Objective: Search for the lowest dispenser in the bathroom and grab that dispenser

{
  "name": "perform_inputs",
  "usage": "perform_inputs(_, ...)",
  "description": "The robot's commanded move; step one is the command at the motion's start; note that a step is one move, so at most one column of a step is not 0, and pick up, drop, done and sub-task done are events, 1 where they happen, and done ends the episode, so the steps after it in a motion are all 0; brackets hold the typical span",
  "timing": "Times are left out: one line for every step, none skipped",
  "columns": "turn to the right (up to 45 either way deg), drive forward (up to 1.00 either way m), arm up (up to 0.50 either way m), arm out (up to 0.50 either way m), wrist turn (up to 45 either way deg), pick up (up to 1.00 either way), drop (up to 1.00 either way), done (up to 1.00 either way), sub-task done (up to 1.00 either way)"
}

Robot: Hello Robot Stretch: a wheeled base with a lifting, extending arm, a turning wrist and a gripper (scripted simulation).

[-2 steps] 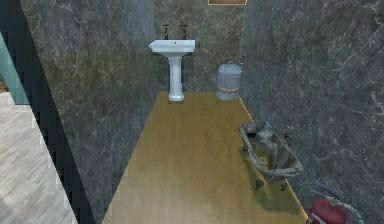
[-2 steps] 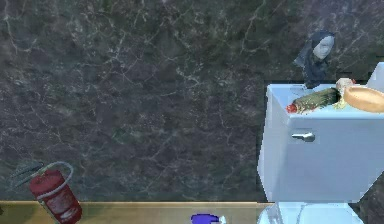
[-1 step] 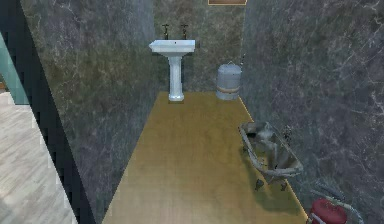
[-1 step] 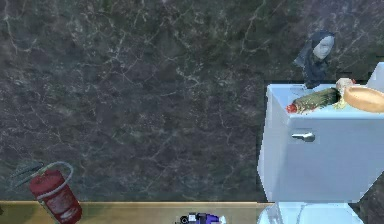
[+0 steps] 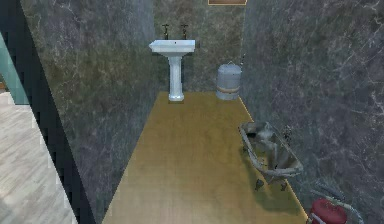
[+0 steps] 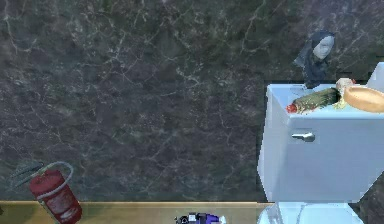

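In the forward view, a dark door frame (image 5: 40, 110) was seen at the left, with pale flooring (image 5: 28, 170) outside it. Beyond it, a brown floor (image 5: 190, 160) ran between dark marbled walls (image 5: 100, 70). A white pedestal sink (image 5: 174, 55) was mounted against the far wall, and a grey cylindrical container (image 5: 230, 78) stood just to its right in the corner. A small grey bathtub stood on the floor along the right wall. Nearer still, a red canister (image 5: 330, 212) with a grey loop stood at the view's bottom right corner. In the arm side view, the red canister was seen at the lower left, on the floor against the wall. The gripper (image 6: 188, 218) was cut off by the bottom edge near the middle. The state of its fingers, and whether anything was held, could not be told. To the right stood a pale toilet tank (image 6: 320, 165) with a flush lever (image 6: 303, 136) on its front. On the tank lid, a dark bottle-like shape (image 6: 318, 100) with a red end lay on its side. It was the nearest match for a dispenser, though this could not be confirmed. A dark figurine (image 6: 318, 55) stood behind it, and a tan oblong (image 6: 362, 97) lay at the right edge.
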Motion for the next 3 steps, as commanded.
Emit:
perform_inputs(0.0, 0.00, 0.00, 0.00, 45.0, 0.00, 0.00, 0.00, 0.00)
perform_inputs(0.0, 0.00, 0.00, 0.00, 45.0, 0.00, 0.00, 0.00, 0.00)
perform_inputs(0.0, 0.00, 0.00, 0.00, 45.0, 0.00, 0.00, 0.00, 0.00)
